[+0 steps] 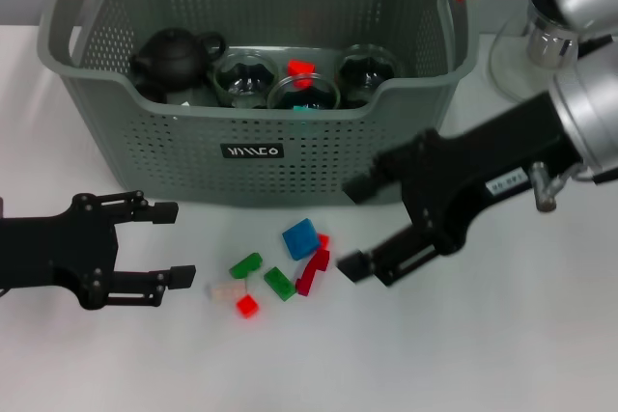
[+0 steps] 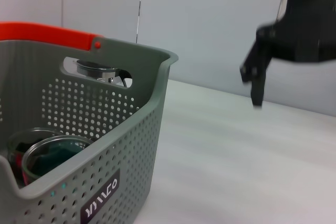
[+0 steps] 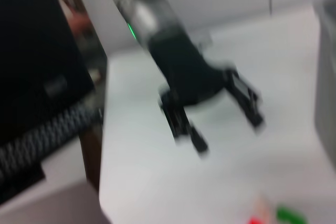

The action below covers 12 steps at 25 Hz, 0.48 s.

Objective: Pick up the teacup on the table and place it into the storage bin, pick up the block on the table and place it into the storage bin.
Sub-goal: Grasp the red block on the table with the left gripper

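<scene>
L gripper [image 1: 169, 243] hovered above the table at the robot's left, jaws spread w/ nothing between them, fingertips pointing toward the centre. In the right wrist view the same L gripper [image 3: 223, 116] showed farther off, fingers apart, hovering over bare tabletop.

Just inboard of it lay the block cluster. Nearest the L fingertips was a pale block [image 1: 227, 289], w/ a small red block [image 1: 247, 306] beside it. Next came a green block [image 1: 245, 264] and a second green one [image 1: 279, 283], then a blue block [image 1: 301, 237] and a dark red block [image 1: 313, 272], long axis running roughly toward the bin and away. All loose on the table in front of the storage bin [image 1: 116, 151], none touching it.

The bin stood behind the cluster, toward the back of the table. Inside: a dark teapot [image 1: 174, 60] at the robot's left, then glass cups [image 1: 246, 79] in a row, w/ one red piece [image 1: 301, 68] among them. No teacup seen on the table, so that half looked done; blocks remained.

R gripper [image 1: 359, 226] hung right of the cluster, jaws spread wide, empty. Its fingertips pointed at the blue and dark red blocks, which lay just off the tips, slightly toward the robot's left. R arm looked the nearer for those two; L arm the nearer for the pale and small red ones. The left wrist view caught the R gripper [image 2: 254, 80] beyond the bin's corner.
</scene>
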Each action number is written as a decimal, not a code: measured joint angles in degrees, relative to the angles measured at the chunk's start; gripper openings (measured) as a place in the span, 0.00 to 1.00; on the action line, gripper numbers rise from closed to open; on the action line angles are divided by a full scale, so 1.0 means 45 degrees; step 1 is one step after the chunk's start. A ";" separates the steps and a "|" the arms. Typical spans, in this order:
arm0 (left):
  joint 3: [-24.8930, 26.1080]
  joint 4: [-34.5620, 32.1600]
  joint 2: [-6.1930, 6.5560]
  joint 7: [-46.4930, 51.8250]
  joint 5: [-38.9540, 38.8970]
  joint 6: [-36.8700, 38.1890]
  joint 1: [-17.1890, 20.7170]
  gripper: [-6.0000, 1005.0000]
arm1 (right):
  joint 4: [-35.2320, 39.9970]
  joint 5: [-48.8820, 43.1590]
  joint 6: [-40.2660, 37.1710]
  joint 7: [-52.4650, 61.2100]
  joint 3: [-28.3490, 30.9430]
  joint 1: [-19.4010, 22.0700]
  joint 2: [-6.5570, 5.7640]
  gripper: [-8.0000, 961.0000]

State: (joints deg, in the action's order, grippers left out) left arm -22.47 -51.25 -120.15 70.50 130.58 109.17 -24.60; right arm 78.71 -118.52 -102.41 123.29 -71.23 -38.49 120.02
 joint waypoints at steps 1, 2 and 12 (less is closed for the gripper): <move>-0.0004 0.0010 0.0000 -0.0007 0.0002 -0.0011 -0.0005 0.81 | -0.0128 -0.0389 0.0002 0.0163 -0.0148 -0.0055 0.0018 0.97; -0.0005 0.0016 0.0000 -0.0010 0.0003 -0.0033 -0.0004 0.81 | -0.0315 -0.0798 0.0045 0.0316 -0.0337 -0.0131 0.0029 0.97; -0.0024 0.0394 0.0001 -0.0052 0.0006 -0.0417 0.0002 0.81 | -0.3292 -0.2336 0.1719 0.0658 -0.1675 -0.1010 0.0071 0.97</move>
State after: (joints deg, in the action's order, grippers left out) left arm -22.58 -49.47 -120.14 70.26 130.61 107.29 -24.59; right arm 63.90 -129.03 -94.68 126.25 -78.77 -43.03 120.34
